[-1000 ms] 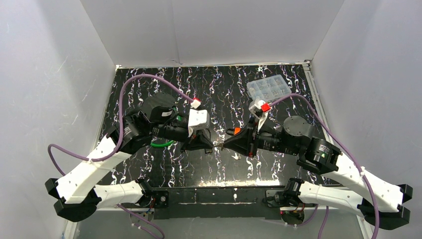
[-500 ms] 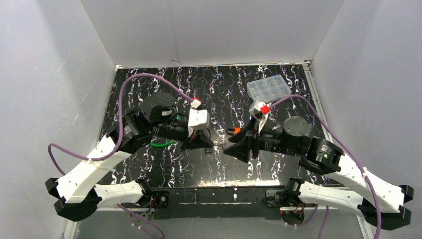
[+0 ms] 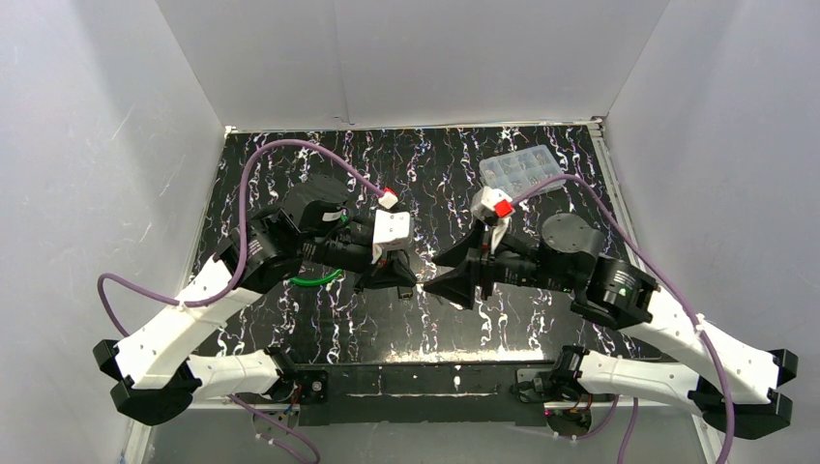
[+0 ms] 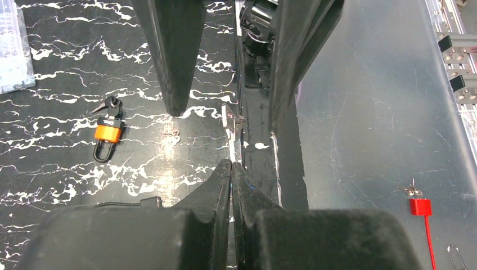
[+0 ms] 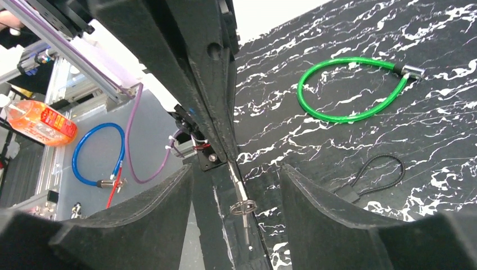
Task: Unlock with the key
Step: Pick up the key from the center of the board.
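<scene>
My left gripper (image 4: 232, 164) is shut on a thin silver key (image 4: 229, 132) with a small ring; the key sticks out past its tips. In the right wrist view the same key (image 5: 242, 205) hangs in the gap of my open right gripper (image 5: 236, 171), touching neither finger. The two grippers meet tip to tip above the middle of the table, left gripper (image 3: 411, 282) facing right gripper (image 3: 435, 280). An orange padlock (image 4: 108, 133) with dark keys on it lies flat on the black marbled table (image 4: 67, 169), off to one side of both grippers.
A clear plastic compartment box (image 3: 522, 172) sits at the back right. A green cable loop (image 5: 354, 90) and a thin black cord loop (image 5: 377, 174) lie on the table near the left arm. A red padlock (image 4: 420, 206) lies on the grey surface beyond the table's edge.
My right gripper has opened and let go of the key. The left gripper has stayed shut on it. The right arm has shifted a little to the left.
</scene>
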Controlling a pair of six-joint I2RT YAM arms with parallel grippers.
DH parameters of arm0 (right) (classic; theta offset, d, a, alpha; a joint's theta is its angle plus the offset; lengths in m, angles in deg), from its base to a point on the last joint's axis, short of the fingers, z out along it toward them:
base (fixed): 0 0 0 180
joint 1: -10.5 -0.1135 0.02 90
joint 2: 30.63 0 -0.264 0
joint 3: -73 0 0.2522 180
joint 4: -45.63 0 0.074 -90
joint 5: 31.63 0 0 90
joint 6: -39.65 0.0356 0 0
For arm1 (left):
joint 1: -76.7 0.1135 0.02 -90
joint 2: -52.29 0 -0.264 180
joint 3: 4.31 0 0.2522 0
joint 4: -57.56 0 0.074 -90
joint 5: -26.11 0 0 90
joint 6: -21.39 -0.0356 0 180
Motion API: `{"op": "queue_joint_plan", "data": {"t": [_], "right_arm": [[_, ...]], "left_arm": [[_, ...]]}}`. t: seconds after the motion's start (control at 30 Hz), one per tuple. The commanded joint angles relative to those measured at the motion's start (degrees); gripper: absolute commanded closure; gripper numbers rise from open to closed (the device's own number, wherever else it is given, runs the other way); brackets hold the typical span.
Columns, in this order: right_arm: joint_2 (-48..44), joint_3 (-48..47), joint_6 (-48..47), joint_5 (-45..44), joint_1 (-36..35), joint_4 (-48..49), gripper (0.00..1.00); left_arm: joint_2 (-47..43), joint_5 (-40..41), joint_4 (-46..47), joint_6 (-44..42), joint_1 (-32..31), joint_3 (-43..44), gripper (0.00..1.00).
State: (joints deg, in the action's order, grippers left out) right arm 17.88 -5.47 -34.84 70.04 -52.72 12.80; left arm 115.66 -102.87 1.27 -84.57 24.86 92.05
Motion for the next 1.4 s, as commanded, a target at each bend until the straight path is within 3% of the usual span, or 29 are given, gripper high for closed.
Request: {"op": "queue_joint_plan", "data": {"t": [0.0,0.23,0.53,0.67,0.87,1.03,1.1,1.23,1.37], "right_arm": [[0.6,-1.1,-1.4,1.7,0.0,3.0,0.37],[0.4,-0.3,-1.1,3.9,0.0,2.9,0.53],[0.8,0.3,-0.7,7.5,0.0,1.3,0.59],[0.6,0.5,-0.5,7.4,0.0,0.9,0.66],[0.5,0.8,-0.7,6.1,0.0,-0.1,0.61],[0.5,0.9,-0.8,4.7,0.0,0.1,0.63],[0.2,1.1,-0.8,3.9,0.0,0.7,0.69],[0.0,1.5,-0.5,3.1,0.0,1.6,0.90],[0.3,1.8,-0.2,2.0,0.0,1.2,0.99]], "left_arm": [[-0.5,-0.7,-1.0,-0.6,0.0,2.5,1.00],[-0.5,-0.8,-1.0,-0.6,0.0,2.7,1.00],[-0.6,-0.6,-1.0,-0.7,0.0,3.0,1.00],[-0.6,-0.5,-1.0,-0.6,0.0,3.2,1.00],[-0.3,-0.8,-1.0,-0.3,0.0,3.9,1.00],[-0.2,-1.2,-0.9,-0.1,0.1,4.0,1.00],[-0.2,-1.3,-0.9,0.0,0.0,4.0,1.00],[-0.1,-1.4,-0.7,0.4,0.1,4.2,1.00],[0.0,-1.7,-0.6,0.7,0.1,4.4,1.00]]}}
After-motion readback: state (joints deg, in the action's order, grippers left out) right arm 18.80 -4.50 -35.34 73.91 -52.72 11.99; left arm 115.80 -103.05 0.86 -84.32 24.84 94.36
